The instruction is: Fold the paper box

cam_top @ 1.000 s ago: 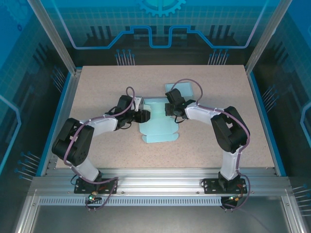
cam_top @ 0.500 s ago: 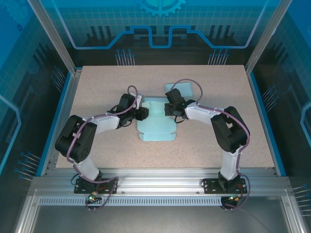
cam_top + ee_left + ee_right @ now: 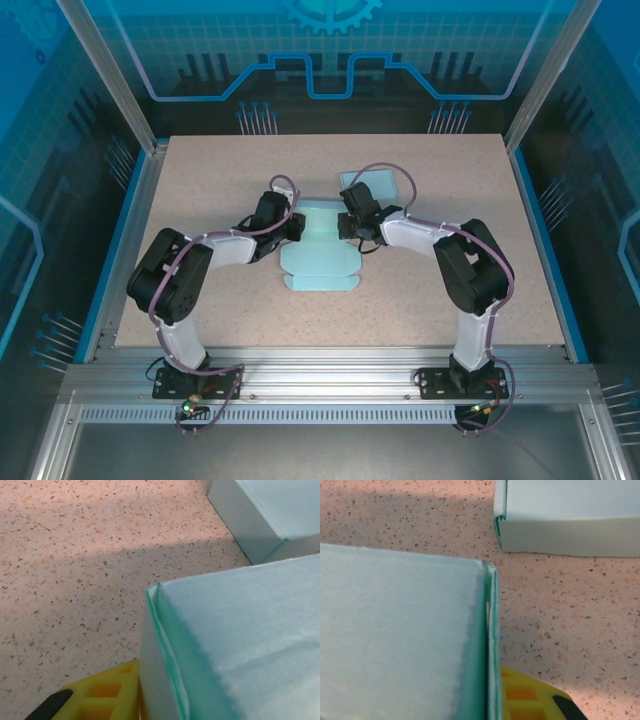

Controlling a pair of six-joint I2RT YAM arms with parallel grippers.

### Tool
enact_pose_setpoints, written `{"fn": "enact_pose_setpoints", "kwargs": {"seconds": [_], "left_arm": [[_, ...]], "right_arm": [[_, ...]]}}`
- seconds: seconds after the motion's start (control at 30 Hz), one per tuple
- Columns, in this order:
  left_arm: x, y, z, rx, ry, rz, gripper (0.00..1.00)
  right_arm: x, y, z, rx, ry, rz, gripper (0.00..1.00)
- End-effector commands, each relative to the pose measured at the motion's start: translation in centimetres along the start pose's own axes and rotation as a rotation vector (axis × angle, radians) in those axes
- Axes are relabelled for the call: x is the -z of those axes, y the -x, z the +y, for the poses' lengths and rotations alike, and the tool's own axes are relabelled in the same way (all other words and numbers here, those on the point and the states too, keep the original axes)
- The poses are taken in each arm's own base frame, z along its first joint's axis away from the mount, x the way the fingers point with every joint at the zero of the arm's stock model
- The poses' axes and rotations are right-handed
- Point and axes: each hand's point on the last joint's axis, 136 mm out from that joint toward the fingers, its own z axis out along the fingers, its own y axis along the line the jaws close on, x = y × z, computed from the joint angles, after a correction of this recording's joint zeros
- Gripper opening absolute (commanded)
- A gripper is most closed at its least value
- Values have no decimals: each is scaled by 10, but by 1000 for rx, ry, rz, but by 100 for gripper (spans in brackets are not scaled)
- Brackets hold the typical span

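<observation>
Speckled beige counter (image 3: 200, 290) is lying under blue-lit enclosure panels (image 3: 330, 60), framed by aluminium rails (image 3: 330, 358). Pale teal paper box (image 3: 318, 262), half-formed, is sitting near the counter's middle, between the two arms. Its near flap is lying flat, pointing toward the arm bases. In the left wrist view a side wall is standing up, creased along a darker green edge at the corner, with the broad panel running off to the right. Right wrist view is showing the opposite side: upright wall, green fold line, broad panel to the left.

Of the left fingers (image 3: 102, 696), one yellow finger is lying against the outside of the box's left wall. Its partner is hidden by the paper, so I cannot tell whether they are apart or clamped on the wall. Of the right fingers (image 3: 527, 700), one yellow finger is touching the outside of the right wall. Its partner is likewise hidden, so I cannot tell the state there either. From above, left arm (image 3: 215, 250) and right arm (image 3: 420, 235) are reaching in from either side, wrists meeting the box's far half.

Second box (image 3: 368, 184), similar teal, already closed, is resting just beyond the paper box toward the far right, with bare counter between them.
</observation>
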Motion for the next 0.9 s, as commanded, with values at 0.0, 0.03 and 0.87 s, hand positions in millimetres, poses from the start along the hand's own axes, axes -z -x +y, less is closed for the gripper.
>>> {"fn": "enact_pose_setpoints", "kwargs": {"seconds": [0.0,0.03,0.87], "left_arm": [[0,8,10,31,90,-37,23],[-1,4,13,26,119,-31,21],[28,-16,-13,152,184,197,4]], "right_arm": [[-4,-19,7,22,13,61,0],[-5,-20,9,22,18,64,0],[-7,-10,-11,182,-282,66,25]]}}
